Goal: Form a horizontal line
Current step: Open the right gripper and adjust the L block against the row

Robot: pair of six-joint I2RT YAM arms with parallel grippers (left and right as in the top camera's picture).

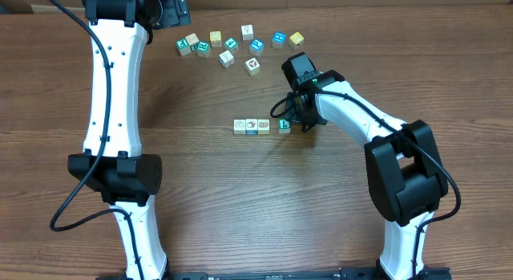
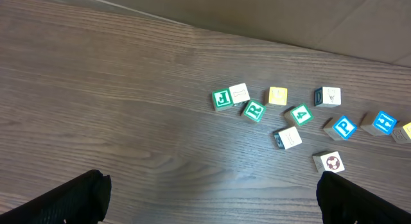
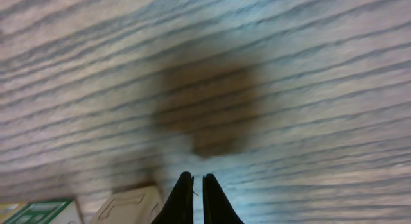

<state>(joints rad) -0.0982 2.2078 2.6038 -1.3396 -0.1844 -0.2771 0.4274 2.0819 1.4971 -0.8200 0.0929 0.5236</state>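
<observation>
left end effector (image 2: 212, 185) top left of overhead, spread wide | counter (image 1: 200, 192) open wood left of and below the row | white cube (image 1: 239, 126), blue-edged cube (image 1: 251, 127), tan cube (image 1: 264, 125) edge to edge mid-frame; teal cube (image 1: 284, 126) across a small gap | right end effector (image 3: 198, 185) just right of teal cube, pinched together | loose cubes (image 1: 236, 43) top centre, some touching

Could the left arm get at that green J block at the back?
Probably yes. The left gripper hangs open close to the green J block, with bare table between them and nothing on top. A white block sits right beside it, which might crowd one finger.
</observation>
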